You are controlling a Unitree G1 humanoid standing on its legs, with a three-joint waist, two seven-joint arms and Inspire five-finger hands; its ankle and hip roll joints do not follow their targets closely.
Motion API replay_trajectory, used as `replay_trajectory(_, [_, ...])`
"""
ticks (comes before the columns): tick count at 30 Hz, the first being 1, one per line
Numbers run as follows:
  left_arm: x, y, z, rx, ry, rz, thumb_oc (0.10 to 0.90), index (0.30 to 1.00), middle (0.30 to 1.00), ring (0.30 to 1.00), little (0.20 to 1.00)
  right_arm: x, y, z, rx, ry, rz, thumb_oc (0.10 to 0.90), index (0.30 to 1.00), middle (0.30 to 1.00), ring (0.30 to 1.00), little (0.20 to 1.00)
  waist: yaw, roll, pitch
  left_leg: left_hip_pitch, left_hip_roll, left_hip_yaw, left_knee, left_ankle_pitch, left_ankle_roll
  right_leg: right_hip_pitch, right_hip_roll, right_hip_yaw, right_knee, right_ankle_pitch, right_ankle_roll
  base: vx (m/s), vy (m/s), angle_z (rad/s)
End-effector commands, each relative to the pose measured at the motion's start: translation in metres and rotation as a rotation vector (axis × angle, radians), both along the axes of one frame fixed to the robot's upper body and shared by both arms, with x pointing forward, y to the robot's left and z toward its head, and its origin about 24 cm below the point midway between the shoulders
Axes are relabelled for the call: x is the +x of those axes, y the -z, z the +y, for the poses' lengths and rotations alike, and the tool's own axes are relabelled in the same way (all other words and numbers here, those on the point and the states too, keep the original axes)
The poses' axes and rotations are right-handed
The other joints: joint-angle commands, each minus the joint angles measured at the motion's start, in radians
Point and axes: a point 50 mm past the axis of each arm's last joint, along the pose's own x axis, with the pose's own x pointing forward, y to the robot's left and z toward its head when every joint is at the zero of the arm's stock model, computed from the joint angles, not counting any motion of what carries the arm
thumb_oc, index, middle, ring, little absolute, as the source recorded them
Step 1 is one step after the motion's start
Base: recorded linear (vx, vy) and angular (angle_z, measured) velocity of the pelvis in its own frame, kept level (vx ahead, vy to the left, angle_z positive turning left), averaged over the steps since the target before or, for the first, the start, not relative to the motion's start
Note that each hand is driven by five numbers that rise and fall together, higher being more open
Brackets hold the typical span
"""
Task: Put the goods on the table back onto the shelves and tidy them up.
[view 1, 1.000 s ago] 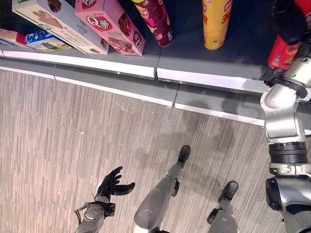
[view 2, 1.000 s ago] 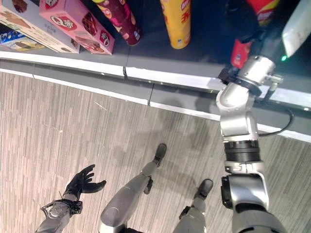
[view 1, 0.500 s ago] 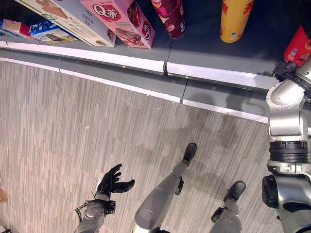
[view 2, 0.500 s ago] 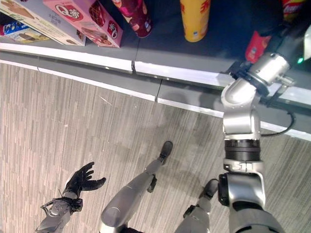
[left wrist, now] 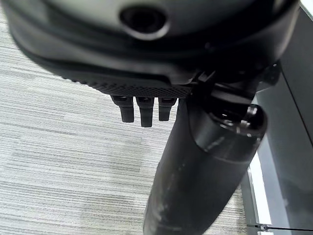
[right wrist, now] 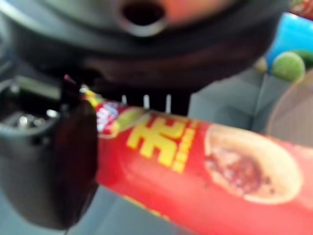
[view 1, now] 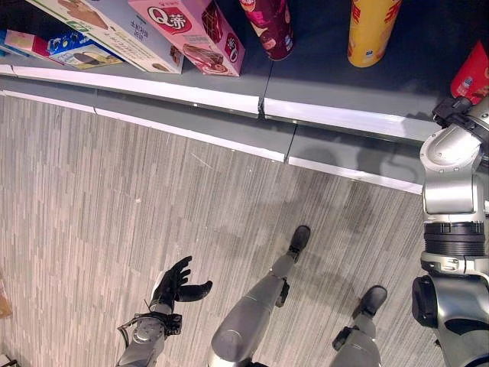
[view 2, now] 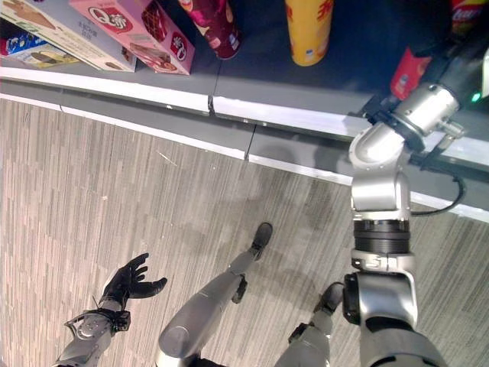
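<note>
Red can (right wrist: pixel 205 171) is the thing in play here, a tall crisp-type tube with printed sides, and it's in the right hand (right wrist: pixel 54 166): the wrist view shows the thumb curled against one side and fingers behind the other, so it's a wrap around the body. From the head views the can (view 1: pixel 472 73) sits up at the shelf (view 1: pixel 328 76), at its right end, well apart from the yellow can (view 1: pixel 370 30).

My guess is it handles light and stiff, probably cardboard with a slick printed skin, so it could slide in the grip or dent if squeezed hard. Mid-body seems the sensible place to hold it, roughly where the hand has it now. Being tall and narrow, it'd likely tip if set down crooked.

Hard to make out: whether the can's base is touching the shelf or hanging just above it, since the arm covers that bit. Its top is cut off too.

Left hand (view 1: pixel 174 284) hangs low over the floor (view 1: pixel 114 199), fingers loosely spread, holding nothing.

Further along the shelf: dark red can (view 1: pixel 267 27), pink box (view 1: pixel 191 34), pale box (view 1: pixel 107 30).
</note>
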Motion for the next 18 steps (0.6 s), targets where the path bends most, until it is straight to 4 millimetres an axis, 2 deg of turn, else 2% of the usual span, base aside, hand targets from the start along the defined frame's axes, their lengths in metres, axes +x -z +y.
replay_trajectory(1, [-0.0126, 0.0014, 0.0127, 0.072, -0.01, 0.014, 0.8, 0.9, 0.9, 0.9, 0.9, -0.0462, -0.0585, 0.0168, -0.202, 0.046, -0.329, 0.4, 0.3, 0.3, 0.3, 0.3, 0.006, 0.095, -0.043, -0.044, 0.046, -0.015, 0.15, -0.187, -0.04, -0.09, -0.02, 0.014, 0.148, -0.012, -0.019, 0.0, 0.0, 0.0])
replay_trajectory(2, [-0.0126, 0.0016, 0.0128, 0.073, -0.013, 0.015, 0.8, 0.9, 0.9, 0.9, 0.9, -0.0455, -0.0579, 0.0177, -0.198, 0.038, -0.327, 0.48, 0.42, 0.42, 0.42, 0.42, 0.005, 0.095, -0.042, -0.044, 0.046, -0.015, 0.153, -0.19, -0.039, -0.091, -0.02, 0.015, 0.151, -0.013, -0.02, 0.0, 0.0, 0.0])
replay_trajectory(3, [-0.0126, 0.0017, 0.0126, 0.073, -0.016, 0.015, 0.8, 0.9, 0.9, 0.9, 0.9, -0.045, -0.0575, 0.0181, -0.197, 0.035, -0.326, 0.525, 0.488, 0.488, 0.488, 0.488, 0.005, 0.094, -0.042, -0.044, 0.047, -0.016, 0.155, -0.192, -0.039, -0.091, -0.021, 0.016, 0.153, -0.015, -0.02, 0.0, 0.0, 0.0])
replay_trajectory(4, [-0.0121, 0.0017, 0.0131, 0.077, -0.018, 0.017, 0.8, 0.9, 0.9, 0.9, 0.9, -0.0437, -0.0561, 0.0186, -0.193, 0.03, -0.321, 0.8, 0.9, 0.9, 0.9, 0.9, 0.003, 0.091, -0.042, -0.043, 0.049, -0.015, 0.16, -0.195, -0.038, -0.092, -0.02, 0.016, 0.158, -0.018, -0.021, 0.0, 0.0, 0.0])
replay_trajectory(10, [-0.0116, 0.0015, 0.0144, 0.085, -0.016, 0.019, 0.8, 0.9, 0.9, 0.9, 0.9, -0.0423, -0.0541, 0.0184, -0.183, 0.024, -0.316, 0.8, 0.9, 0.9, 0.9, 0.9, 0.0, 0.085, -0.039, -0.042, 0.052, -0.02, 0.161, -0.193, -0.04, -0.093, -0.018, 0.01, 0.169, -0.023, -0.024, 0.0, 0.0, 0.0])
replay_trajectory(18, [-0.0131, 0.0036, 0.0151, 0.098, -0.019, 0.032, 0.8, 0.9, 0.9, 0.9, 0.9, -0.0416, -0.0547, 0.0177, -0.171, 0.026, -0.321, 0.8, 0.9, 0.9, 0.9, 0.9, -0.002, 0.089, -0.037, -0.04, 0.051, -0.023, 0.163, -0.195, -0.04, -0.097, -0.02, 0.012, 0.18, -0.028, -0.025, 0.0, 0.0, 0.0])
